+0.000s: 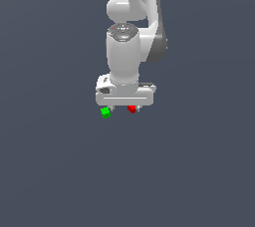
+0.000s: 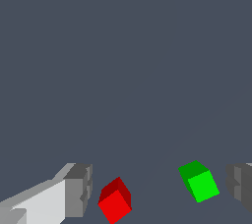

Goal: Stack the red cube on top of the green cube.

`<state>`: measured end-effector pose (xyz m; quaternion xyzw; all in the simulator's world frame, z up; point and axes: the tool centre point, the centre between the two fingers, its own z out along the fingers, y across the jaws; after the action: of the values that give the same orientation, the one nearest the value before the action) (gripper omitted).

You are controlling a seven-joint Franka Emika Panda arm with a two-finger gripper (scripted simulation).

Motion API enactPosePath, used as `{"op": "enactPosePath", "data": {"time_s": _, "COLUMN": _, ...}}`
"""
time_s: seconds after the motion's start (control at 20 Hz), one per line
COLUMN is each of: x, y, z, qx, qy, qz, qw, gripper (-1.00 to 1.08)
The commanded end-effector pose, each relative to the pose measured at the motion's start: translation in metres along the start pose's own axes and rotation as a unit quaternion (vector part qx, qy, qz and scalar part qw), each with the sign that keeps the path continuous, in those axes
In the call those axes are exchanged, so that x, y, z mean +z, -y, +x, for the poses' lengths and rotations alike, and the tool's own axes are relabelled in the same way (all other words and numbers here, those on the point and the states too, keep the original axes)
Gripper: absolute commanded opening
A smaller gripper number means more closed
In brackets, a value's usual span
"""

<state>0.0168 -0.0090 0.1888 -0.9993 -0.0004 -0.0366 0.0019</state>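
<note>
The red cube (image 1: 131,109) and the green cube (image 1: 105,112) lie side by side on the dark grey floor, a small gap apart, green toward the exterior view's left. My white gripper (image 1: 124,107) hangs over them, pointing down, and partly covers the red cube in the exterior view. In the wrist view the gripper (image 2: 160,187) is open and empty, and both cubes show between its two fingers. The red cube (image 2: 115,201) is close to one grey finger (image 2: 78,189). The green cube (image 2: 199,182) is nearer the other finger (image 2: 240,185).
The plain dark grey floor (image 1: 60,171) spreads all around the cubes. The white arm (image 1: 132,27) rises above and behind the gripper. Nothing else is in view.
</note>
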Motion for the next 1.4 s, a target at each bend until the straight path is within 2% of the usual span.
{"op": "enactPosePath", "data": {"time_s": 0.0, "x": 0.000, "y": 0.000, "z": 0.000, "qx": 0.000, "qy": 0.000, "qz": 0.000, "qw": 1.0000, "gripper": 1.00}}
{"op": "enactPosePath", "data": {"time_s": 0.35, "x": 0.008, "y": 0.005, "z": -0.008, "qx": -0.021, "qy": 0.002, "qz": 0.001, "qw": 0.9998, "gripper": 1.00}}
{"op": "enactPosePath", "data": {"time_s": 0.75, "x": 0.035, "y": 0.022, "z": -0.037, "qx": -0.097, "qy": 0.011, "qz": 0.003, "qw": 0.9952, "gripper": 1.00}}
{"op": "enactPosePath", "data": {"time_s": 0.95, "x": 0.055, "y": 0.031, "z": -0.062, "qx": -0.154, "qy": 0.018, "qz": 0.005, "qw": 0.9879, "gripper": 1.00}}
{"op": "enactPosePath", "data": {"time_s": 1.35, "x": 0.091, "y": 0.040, "z": -0.108, "qx": -0.253, "qy": 0.029, "qz": 0.009, "qw": 0.9668, "gripper": 1.00}}
